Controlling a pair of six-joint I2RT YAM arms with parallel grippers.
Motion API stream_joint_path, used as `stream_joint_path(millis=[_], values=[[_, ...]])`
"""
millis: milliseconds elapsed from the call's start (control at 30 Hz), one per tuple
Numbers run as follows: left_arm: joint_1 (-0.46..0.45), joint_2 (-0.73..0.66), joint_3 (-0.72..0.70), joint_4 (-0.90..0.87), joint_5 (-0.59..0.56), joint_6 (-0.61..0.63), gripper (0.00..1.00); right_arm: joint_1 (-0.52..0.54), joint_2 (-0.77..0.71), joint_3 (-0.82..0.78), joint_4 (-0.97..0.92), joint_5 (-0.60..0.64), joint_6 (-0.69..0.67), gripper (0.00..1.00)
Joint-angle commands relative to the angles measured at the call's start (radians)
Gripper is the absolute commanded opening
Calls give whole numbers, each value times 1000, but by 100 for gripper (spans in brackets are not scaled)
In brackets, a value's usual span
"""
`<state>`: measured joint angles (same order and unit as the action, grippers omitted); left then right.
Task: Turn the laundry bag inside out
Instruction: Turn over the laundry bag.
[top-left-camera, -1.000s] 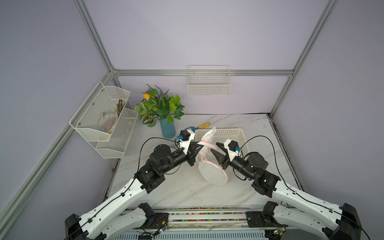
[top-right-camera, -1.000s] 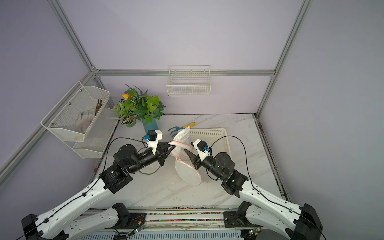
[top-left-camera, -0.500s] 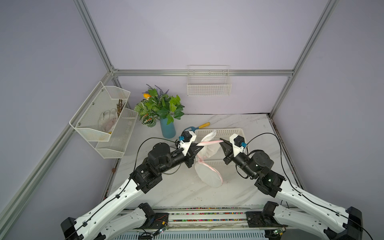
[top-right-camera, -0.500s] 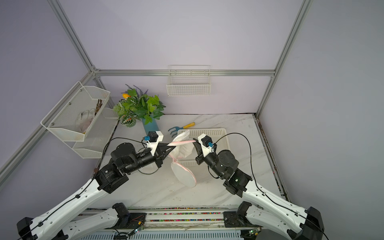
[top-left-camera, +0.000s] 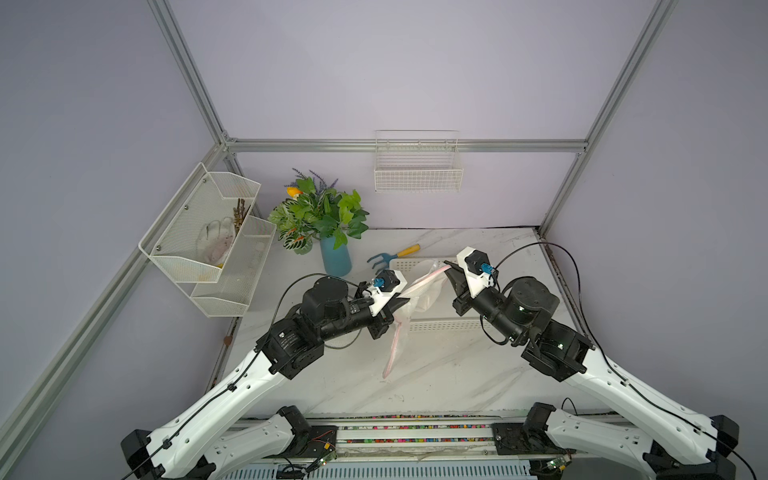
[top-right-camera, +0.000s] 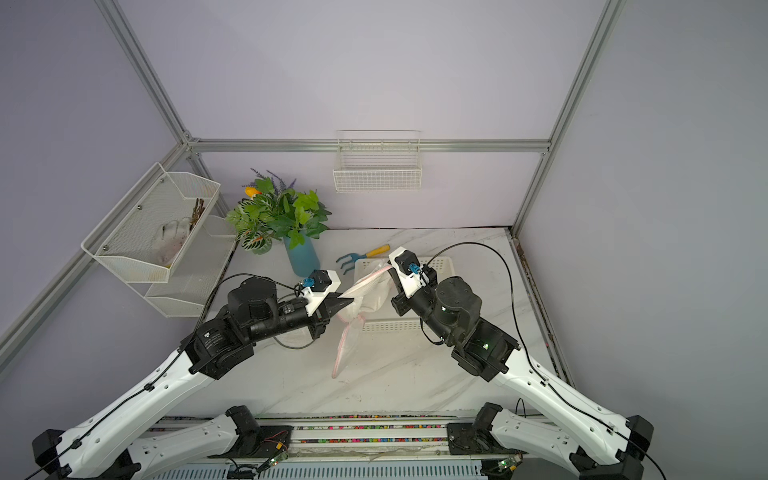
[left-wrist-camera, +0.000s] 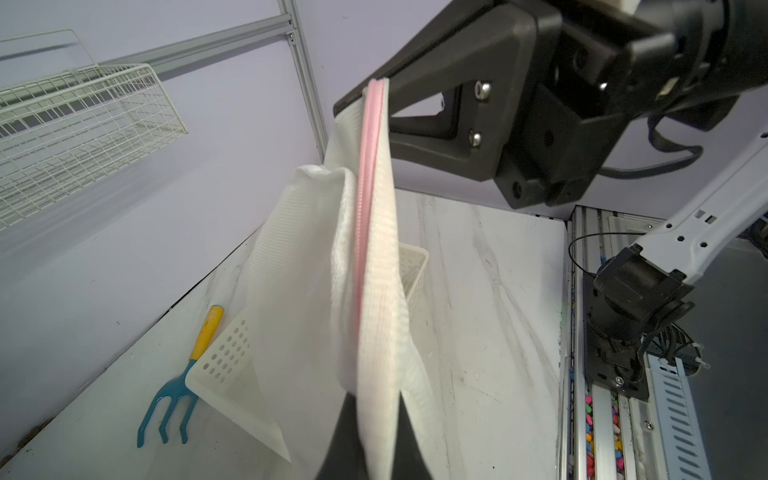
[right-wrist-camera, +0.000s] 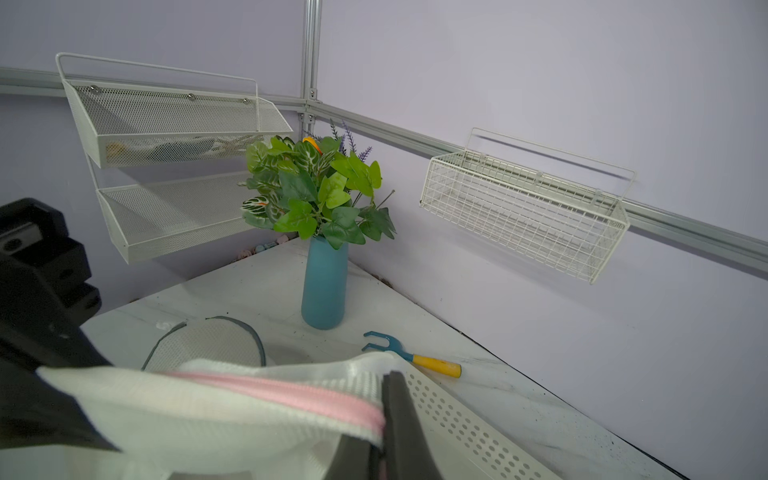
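Laundry bag (top-left-camera: 420, 291), white mesh with a pink zipper (left-wrist-camera: 365, 187), hangs in the air just below the middle of both top views, stretched between the two arms. The left gripper (top-left-camera: 404, 304) is clamped tight on the lower end of the zippered edge. The right gripper (top-left-camera: 449, 269) is pinched on the other end, higher and further right in the frame. The zipper runs taut from one to the other. The rest of the mesh sags below, a narrow pink-edged tail trailing toward the marble table (top-left-camera: 457, 374); I cannot tell whether it touches. Under the bag sits a white perforated basket (top-left-camera: 440, 326), with a blue hand rake (top-left-camera: 392, 255) just beside its far rim and a blue vase (top-left-camera: 334, 259) of greenery further left.
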<state>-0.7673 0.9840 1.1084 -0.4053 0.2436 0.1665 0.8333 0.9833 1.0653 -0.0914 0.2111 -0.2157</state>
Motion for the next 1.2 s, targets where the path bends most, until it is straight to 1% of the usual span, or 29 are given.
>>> stream_joint_path(millis=[0,200,300,433,567,633,767,867,1033,1067,1167], values=[[-4,14,39,-142,5,68,0,-7,17,77,-37,18,-28,0],[-16,18,52,-193,83,151,0,-6,97,160,-140,-34,-66,0],[-22,21,66,-241,118,215,0,-8,139,208,-222,-73,-100,7],[-24,28,85,-299,159,292,0,-17,192,262,-319,-134,-120,11],[-25,26,87,-323,212,357,0,-44,231,280,-395,-227,-122,17],[-27,18,84,-324,232,384,0,-70,249,280,-428,-285,-118,21],[-27,-12,65,-312,264,425,0,-124,279,247,-467,-397,-98,33],[-27,-54,30,-254,260,401,0,-143,294,207,-467,-456,-77,40],[-25,-147,-68,-88,247,294,0,-158,271,145,-413,-501,20,51],[-26,-164,-90,-51,241,269,0,-165,259,131,-401,-504,63,54],[-23,-212,-162,72,222,175,0,-187,223,97,-383,-579,177,58]])
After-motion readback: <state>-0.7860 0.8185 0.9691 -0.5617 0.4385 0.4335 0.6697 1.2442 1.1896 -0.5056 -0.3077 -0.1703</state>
